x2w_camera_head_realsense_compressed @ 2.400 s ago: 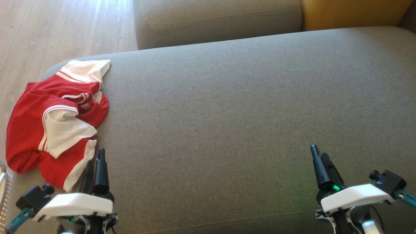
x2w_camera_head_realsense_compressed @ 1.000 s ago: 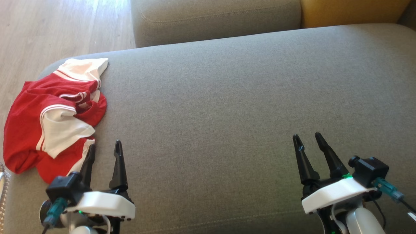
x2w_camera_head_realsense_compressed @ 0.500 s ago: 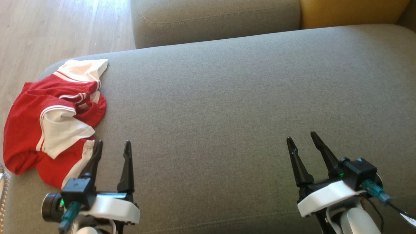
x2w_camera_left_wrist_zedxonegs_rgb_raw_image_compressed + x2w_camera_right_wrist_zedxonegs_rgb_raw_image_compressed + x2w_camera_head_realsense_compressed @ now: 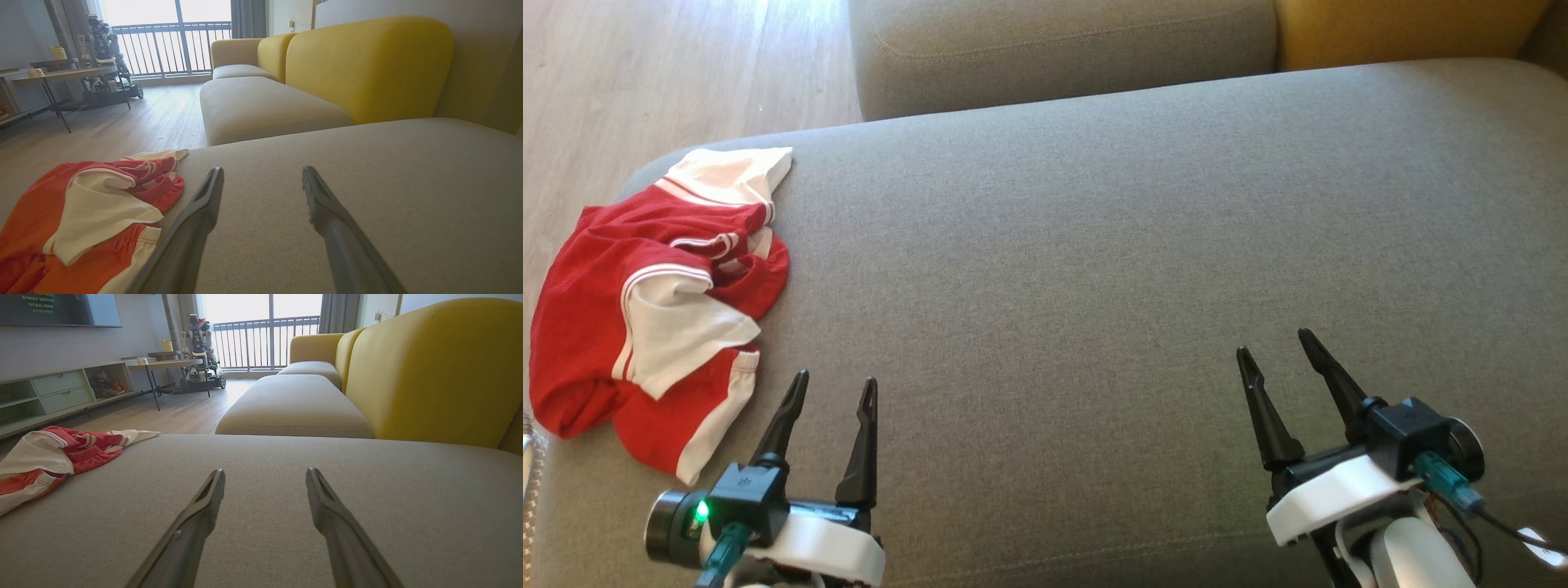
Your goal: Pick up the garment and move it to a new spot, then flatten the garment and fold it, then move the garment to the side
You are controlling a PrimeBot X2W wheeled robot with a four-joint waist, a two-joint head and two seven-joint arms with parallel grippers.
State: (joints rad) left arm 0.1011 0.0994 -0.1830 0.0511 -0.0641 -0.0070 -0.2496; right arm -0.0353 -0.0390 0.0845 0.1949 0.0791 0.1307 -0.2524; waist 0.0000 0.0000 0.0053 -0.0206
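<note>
Looks like a home living room. Shows a long sofa (image 4: 265, 106) with grey seat cushions and yellow backrests (image 4: 429, 367), set on a pale wood-plank floor (image 4: 175, 412). Opens at the far end onto tall glazing with a balcony railing (image 4: 265, 339) and a grey curtain (image 4: 339, 310). Holds a wall-mounted screen (image 4: 61, 310) above a low cabinet (image 4: 57, 392) with drawers, plus a thin-legged side table (image 4: 171, 363).

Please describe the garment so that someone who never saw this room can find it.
Start at the wide grey sofa seat in front of the robot and follow it to its rounded left end, beside the wooden floor. A garment lies there in a crumpled heap. Its red cloth with white panels stands out against the plain grey fabric.
</note>
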